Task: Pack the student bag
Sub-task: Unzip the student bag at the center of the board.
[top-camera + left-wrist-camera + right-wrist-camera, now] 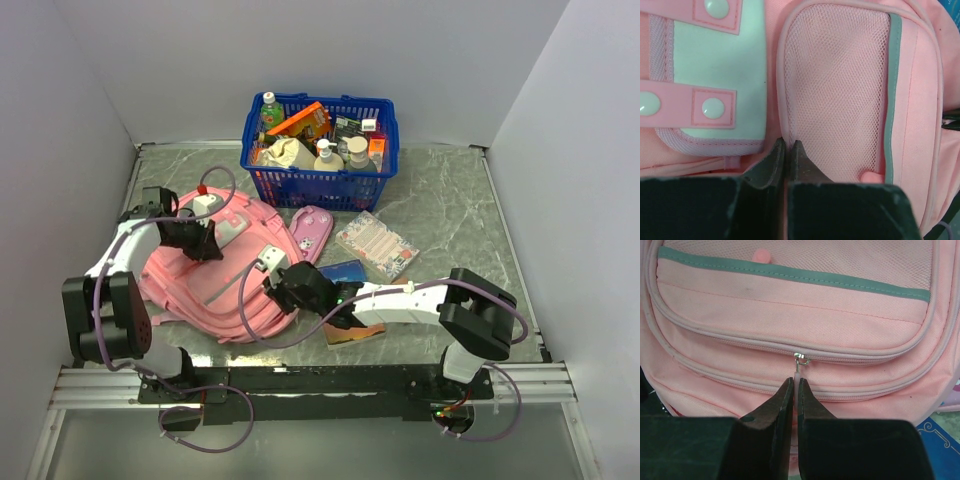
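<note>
The pink student bag (pixel 190 280) lies flat at the left of the table, front side up. My left gripper (pixel 213 243) is over its upper part. In the left wrist view it (pixel 788 143) is shut, its tips pinching the pink piping between the white patch (pixel 715 85) and the mesh pocket (pixel 840 90). My right gripper (pixel 272 283) reaches in from the right to the bag's lower edge. Seen from the right wrist, it (pixel 795 381) is shut on the pale zip pull (pixel 798 371) that hangs from a metal slider (pixel 801 359) on the closed front pocket zip.
A blue plastic basket (pixel 318 185) full of bottles and packets stands at the back. A small pink pencil case (pixel 312 228) and a book with a floral cover lie right of the bag. A blue book (pixel 345 272) lies under the right arm.
</note>
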`<move>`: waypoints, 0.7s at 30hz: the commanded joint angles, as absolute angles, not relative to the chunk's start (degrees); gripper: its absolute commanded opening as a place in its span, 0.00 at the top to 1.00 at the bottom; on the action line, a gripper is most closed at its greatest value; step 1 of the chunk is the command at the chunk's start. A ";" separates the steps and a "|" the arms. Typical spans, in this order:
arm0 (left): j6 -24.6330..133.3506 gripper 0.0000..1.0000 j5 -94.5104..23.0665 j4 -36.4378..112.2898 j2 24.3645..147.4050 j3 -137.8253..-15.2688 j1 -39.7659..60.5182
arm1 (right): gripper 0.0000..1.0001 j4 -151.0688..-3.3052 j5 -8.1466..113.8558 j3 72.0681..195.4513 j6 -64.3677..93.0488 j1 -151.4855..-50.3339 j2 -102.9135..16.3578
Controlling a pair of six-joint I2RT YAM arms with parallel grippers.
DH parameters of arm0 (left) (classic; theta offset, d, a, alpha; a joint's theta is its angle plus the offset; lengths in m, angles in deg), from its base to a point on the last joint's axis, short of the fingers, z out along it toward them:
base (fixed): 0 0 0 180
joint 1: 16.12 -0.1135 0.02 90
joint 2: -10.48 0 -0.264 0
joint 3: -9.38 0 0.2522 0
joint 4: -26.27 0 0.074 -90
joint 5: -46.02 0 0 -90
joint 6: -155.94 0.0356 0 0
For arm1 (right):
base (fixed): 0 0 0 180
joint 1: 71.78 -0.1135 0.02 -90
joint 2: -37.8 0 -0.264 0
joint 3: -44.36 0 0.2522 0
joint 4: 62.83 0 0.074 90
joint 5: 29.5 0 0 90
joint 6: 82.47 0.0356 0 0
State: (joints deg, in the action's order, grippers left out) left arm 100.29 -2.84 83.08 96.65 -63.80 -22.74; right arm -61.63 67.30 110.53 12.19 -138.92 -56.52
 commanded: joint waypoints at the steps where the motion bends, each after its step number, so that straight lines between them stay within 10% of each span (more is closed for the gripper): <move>1: 94.69 0.99 -3.03 79.32 91.88 -60.89 -22.27 | 1.00 -63.23 66.38 111.73 12.89 -141.91 -54.40; 21: 62.52 0.99 -3.90 62.01 81.85 -52.19 -22.19 | 1.00 -68.51 66.12 124.48 12.71 -151.76 -60.72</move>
